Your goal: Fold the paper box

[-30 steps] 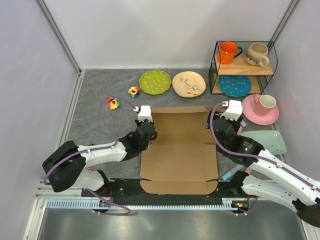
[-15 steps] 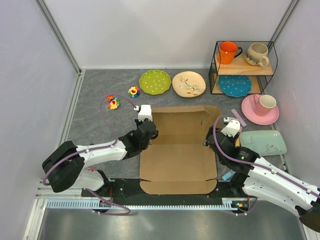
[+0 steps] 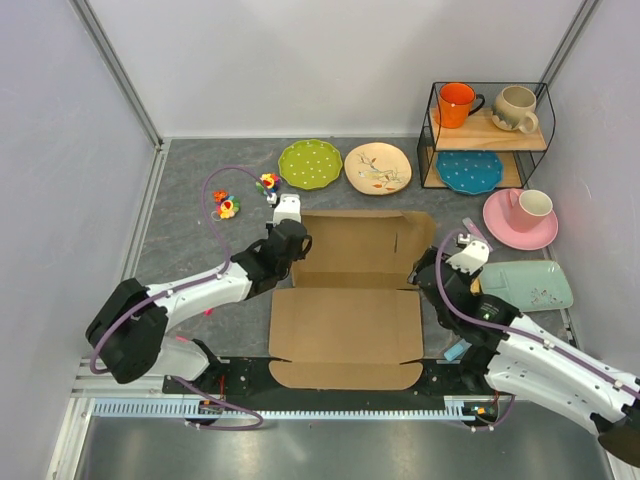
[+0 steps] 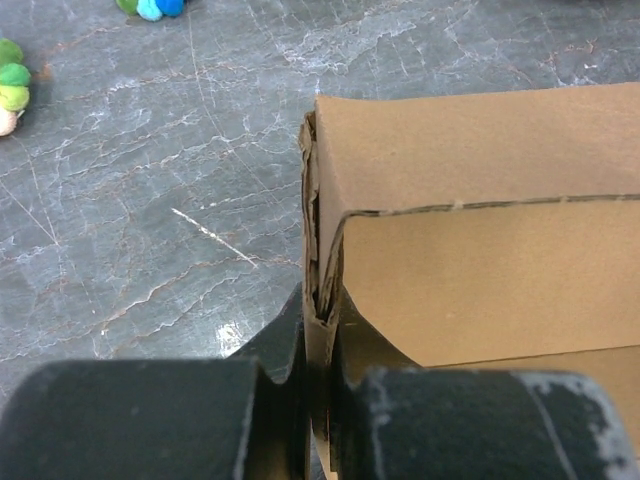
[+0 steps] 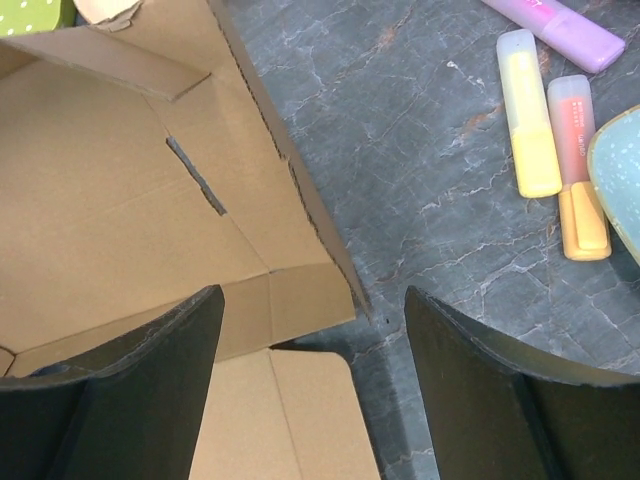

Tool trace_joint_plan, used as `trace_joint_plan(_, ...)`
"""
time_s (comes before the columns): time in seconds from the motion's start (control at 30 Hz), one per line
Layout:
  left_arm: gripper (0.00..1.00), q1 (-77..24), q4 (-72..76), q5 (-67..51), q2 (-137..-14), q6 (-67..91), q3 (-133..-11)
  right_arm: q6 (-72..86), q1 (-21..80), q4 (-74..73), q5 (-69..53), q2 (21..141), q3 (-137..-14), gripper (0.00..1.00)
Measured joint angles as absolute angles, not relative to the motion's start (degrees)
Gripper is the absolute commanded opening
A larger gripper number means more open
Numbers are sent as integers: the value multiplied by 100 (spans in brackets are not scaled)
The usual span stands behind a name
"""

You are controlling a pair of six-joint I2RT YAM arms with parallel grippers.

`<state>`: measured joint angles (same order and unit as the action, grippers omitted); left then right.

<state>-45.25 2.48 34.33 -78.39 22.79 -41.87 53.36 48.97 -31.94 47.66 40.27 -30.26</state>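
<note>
Since a second ago the paper box (image 3: 345,325) has slid left at its near end, and the right gripper (image 3: 428,272) has drawn back from the far right corner to the right side flap. It stands wide open there, one finger to each side of the flap's edge. The left gripper (image 3: 293,243) is clamped on the left flap's layered corrugated edge. The box is partly folded, its far part standing up off the grey marbled tabletop (image 3: 190,240). Yellow (image 5: 528,115) and orange (image 5: 580,170) highlighters and a pale green dish (image 3: 530,285) lie just right of it. A dotted green plate (image 3: 310,163) and a beige plate (image 3: 377,167) sit beyond its far edge.
</note>
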Motion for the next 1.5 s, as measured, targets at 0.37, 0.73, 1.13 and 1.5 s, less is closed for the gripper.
trace_joint_plan(0.37, 2, -4346, -117, 2978, -7806, 2272, -4320, 4814, 3634, -2010, 4265, 4984, -3002, 36)
trace_joint_plan(0.73, 2, -4346, -191, 3083, -7577, 2300, -4139, 4427, 1957, -1151, 2622, 5454, -2770, 78)
trace_joint_plan(1.13, 2, -4348, -191, 3500, -7400, 2759, -3940, 4257, 2189, -1981, 1343, 3629, -2641, 75)
trace_joint_plan(1.5, 2, -4359, -119, 3588, -7441, 2790, -3929, 4270, 2906, -1999, 906, 4045, -2270, 66)
